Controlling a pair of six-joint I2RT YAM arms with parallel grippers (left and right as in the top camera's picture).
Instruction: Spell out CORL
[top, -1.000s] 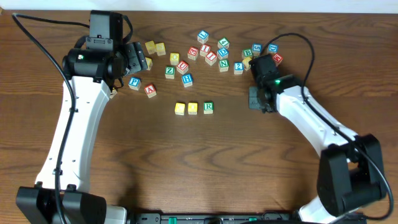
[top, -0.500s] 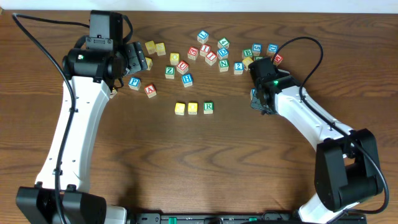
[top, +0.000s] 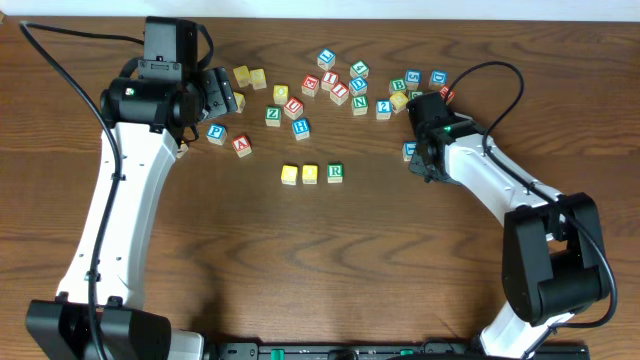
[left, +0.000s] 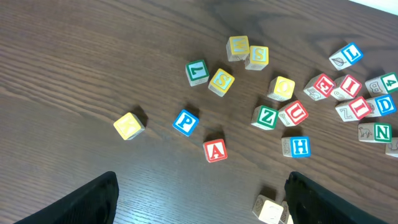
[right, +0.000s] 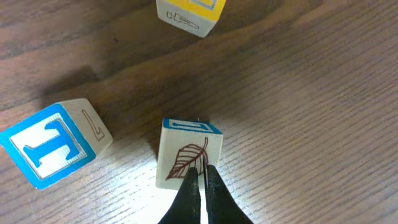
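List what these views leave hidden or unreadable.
- Right wrist: top letter of the leaf cube, seen nearly edge-on.
- Right wrist: yellow-topped cube, cut off by the top edge.
- Overhead: letters on the row's two yellow cubes, too small to read.

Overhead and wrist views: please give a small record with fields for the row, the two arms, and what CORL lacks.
row: first yellow block, second yellow block, R block, side by side
lacking: a fourth block after the R block
left gripper: jaws open, empty
right gripper: jaws shut, tips at leaf block
leaf block: blue-framed top, letter unreadable
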